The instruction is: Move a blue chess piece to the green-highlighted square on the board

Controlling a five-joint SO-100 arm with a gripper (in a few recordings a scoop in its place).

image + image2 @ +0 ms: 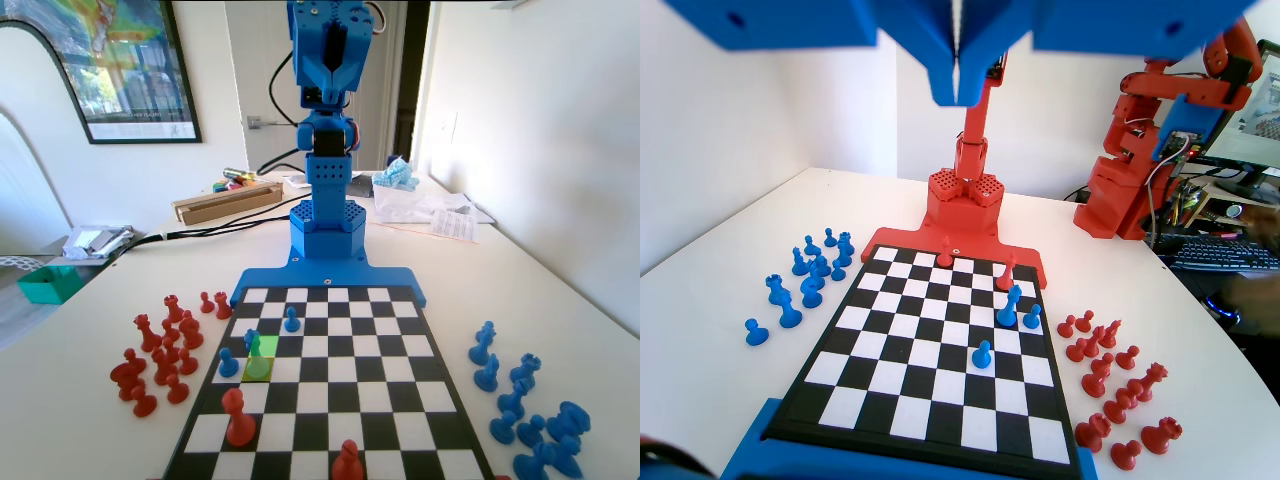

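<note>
Blue plastic jaws of our gripper (957, 70) hang pressed together with nothing between them, high above the board (800, 395) in the wrist view; in the fixed view the arm (325, 120) stands folded upright at the far end.

We see the blue piece (253, 343), slim with a rounded knob, standing on the yellow-green square, with a brighter green square just behind it. In the wrist view it (1010, 305) stands toward the right side of the board. So we judge the placing done and the step in hand a retreat: we would hold the arm high and clear of the pieces.

2 blue pawns (229, 362) (291, 319), shorter and round-headed, stand near it. 2 red pieces (239, 418) occupy the near ranks. All are smooth moulded plastic; the board is flat, glossy, chequered black and white, with a black rim. Spare red pieces (160, 350) and blue pieces (525, 410) sit on the pale table (80, 400) either side.
</note>
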